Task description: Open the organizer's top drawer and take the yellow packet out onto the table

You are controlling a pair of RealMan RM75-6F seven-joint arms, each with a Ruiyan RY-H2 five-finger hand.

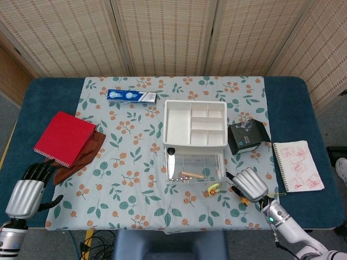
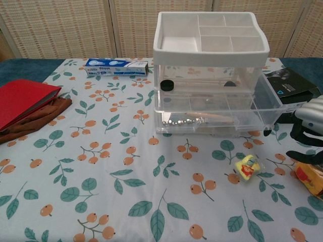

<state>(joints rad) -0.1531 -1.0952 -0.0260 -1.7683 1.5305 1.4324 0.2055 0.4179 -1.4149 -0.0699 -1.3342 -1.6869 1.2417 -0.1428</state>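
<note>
On the cloth at six o'clock from the pulled-out drawer (image 2: 217, 113) lies the yellow packet (image 2: 248, 168); my right hand (image 1: 248, 184) is empty, fingers apart; my left hand (image 1: 26, 190) idles open. Job looks done.

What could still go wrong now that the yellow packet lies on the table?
The right hand hovers close to the yellow packet and above the tape measure; pulling back, it might knock either one. The open drawer juts out from the organizer beside that hand, so the arm could catch on it and drag the organizer.
</note>
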